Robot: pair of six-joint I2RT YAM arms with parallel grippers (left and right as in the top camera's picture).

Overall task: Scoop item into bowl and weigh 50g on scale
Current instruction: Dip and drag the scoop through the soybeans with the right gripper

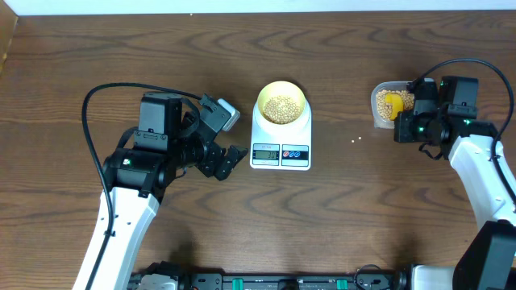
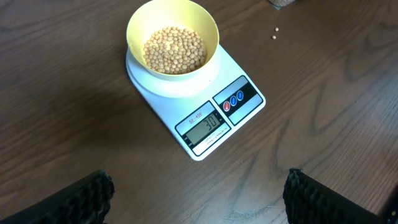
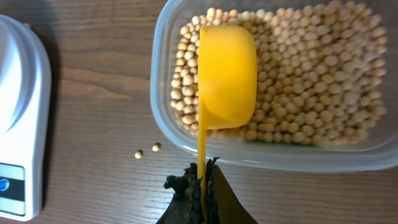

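Note:
The pale yellow bowl (image 1: pixel 280 102) sits on the white scale (image 1: pixel 280 143) at mid-table and holds tan beans (image 2: pixel 175 50). In the left wrist view the bowl (image 2: pixel 138 25) is on the scale (image 2: pixel 245 81), whose display reads about 30. My left gripper (image 1: pixel 228 159) is open and empty, left of the scale; its fingertips (image 2: pixel 199 190) frame bare wood. My right gripper (image 3: pixel 202 177) is shut on the handle of a bright yellow scoop (image 3: pixel 226 78), whose cup lies turned over in the beans (image 3: pixel 311 81) of the clear tub (image 3: pixel 163 118). The scoop also shows in the overhead view (image 1: pixel 394 105).
The clear tub (image 1: pixel 376 110) stands at the right of the table. Two loose beans (image 3: pixel 147 150) lie on the wood between tub and scale; both show in the overhead view (image 1: pixel 355 140). Cables trail from both arms.

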